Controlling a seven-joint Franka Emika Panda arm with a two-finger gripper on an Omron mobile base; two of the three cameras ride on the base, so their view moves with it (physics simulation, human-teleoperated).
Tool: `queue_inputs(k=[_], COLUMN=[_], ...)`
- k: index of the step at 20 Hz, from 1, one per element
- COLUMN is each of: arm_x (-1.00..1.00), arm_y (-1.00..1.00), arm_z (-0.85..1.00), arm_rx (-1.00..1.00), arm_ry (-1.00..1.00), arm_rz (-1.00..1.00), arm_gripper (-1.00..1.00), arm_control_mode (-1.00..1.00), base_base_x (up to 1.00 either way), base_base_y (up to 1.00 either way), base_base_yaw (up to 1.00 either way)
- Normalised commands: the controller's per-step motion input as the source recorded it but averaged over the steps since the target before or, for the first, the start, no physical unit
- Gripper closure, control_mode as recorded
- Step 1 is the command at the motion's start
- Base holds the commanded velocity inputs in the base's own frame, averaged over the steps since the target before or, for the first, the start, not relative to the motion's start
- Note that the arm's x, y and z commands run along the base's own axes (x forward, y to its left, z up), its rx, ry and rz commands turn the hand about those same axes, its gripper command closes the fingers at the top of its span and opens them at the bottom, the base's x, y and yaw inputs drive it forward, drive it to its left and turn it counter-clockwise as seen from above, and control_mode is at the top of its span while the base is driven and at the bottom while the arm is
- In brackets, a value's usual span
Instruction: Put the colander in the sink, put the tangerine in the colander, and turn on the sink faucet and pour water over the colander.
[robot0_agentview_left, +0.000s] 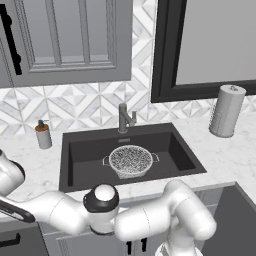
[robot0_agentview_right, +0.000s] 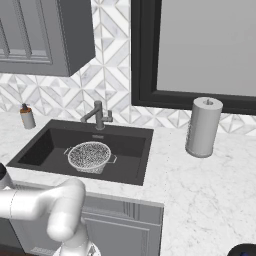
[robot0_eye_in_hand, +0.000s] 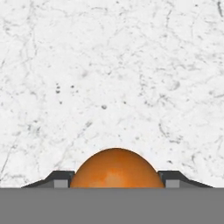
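In the hand view, the orange tangerine rests on white marble counter, and my gripper has one dark fingertip pressed against each of its sides. The silvery perforated colander stands upright in the middle of the black sink, also seen from the right as colander in sink. The dark grey sink faucet rises behind the basin, its spout over the back edge. No water is running.
A soap dispenser with a brown top stands left of the sink. A paper towel roll stands on the counter to the right. Grey cabinets hang above, and a dark-framed window sits behind the counter.
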Motion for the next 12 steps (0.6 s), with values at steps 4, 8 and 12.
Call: queue_inputs(k=[4,8,12], arm_x=[0.0,0.0,-0.06], arm_y=[0.0,-0.09,-0.55], arm_z=[0.0,0.0,0.0], arm_rx=[0.0,0.0,0.0], arm_ry=[0.0,0.0,-0.01], arm_rz=[0.0,-0.02,-0.13], arm_gripper=[1.0,1.0,1.0], arm_control_mode=[-1.0,-1.0,-1.0], base_base_x=[0.0,0.0,0.0], base_base_y=[0.0,0.0,0.0], base_base_yaw=[0.0,0.0,0.0])
